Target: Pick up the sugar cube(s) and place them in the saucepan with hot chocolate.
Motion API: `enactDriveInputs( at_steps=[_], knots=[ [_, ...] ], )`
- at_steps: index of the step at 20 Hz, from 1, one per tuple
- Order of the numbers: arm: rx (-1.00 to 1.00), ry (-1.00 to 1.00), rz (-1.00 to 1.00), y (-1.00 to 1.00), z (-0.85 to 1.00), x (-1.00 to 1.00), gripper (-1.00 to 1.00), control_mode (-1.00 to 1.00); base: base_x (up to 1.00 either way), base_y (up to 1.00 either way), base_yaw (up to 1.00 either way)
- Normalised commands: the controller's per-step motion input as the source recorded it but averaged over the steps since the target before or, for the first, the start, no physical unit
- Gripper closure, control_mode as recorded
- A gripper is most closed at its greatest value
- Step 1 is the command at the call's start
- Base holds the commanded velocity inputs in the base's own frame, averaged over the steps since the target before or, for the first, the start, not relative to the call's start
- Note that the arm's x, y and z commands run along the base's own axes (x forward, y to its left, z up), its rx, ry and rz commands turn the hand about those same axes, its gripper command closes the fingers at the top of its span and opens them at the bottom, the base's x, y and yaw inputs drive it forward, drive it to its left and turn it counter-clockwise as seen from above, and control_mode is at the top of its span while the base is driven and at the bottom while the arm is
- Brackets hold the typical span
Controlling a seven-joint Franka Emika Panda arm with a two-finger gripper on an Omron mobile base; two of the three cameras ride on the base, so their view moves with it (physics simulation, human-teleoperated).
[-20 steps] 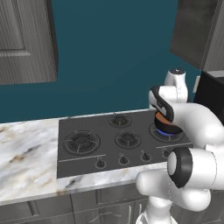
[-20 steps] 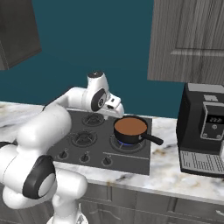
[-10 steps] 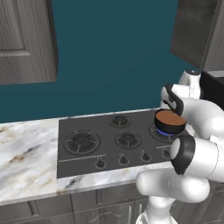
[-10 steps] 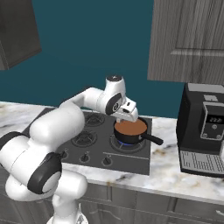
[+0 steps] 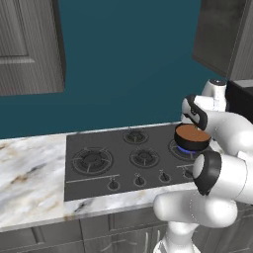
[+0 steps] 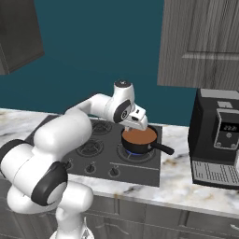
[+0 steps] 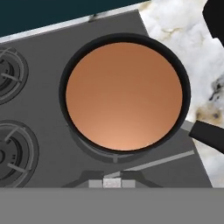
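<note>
Hovering above the saucepan (image 7: 124,94), the end effector (image 7: 112,183) pinches a pale sugar cube (image 7: 112,183).

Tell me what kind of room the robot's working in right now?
A kitchen, rendered in simulation. A gas stove is set into a marble counter, with a saucepan of brown liquid on a lit burner. A coffee machine stands to the right, and grey cabinets hang above.
</note>
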Motion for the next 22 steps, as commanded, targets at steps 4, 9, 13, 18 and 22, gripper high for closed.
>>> enactDriveInputs(
  at_steps=[4,9,13,18,22],
  knots=[
    [0.00,0.00,0.00,0.00,-0.02,0.01,1.00,-1.00,0.00,0.00,0.00],
    [0.00,0.00,0.01,0.00,-0.01,0.08,1.00,-1.00,0.00,0.00,0.00],
    [0.00,0.00,0.01,0.00,-0.02,0.11,1.00,-1.00,0.00,0.00,0.00],
    [0.00,0.00,0.02,-0.02,-0.01,0.33,1.00,-1.00,0.00,0.00,0.00],
    [0.00,0.02,0.04,-0.08,-0.05,0.39,1.00,-1.00,0.00,0.00,0.00]
  ],
)
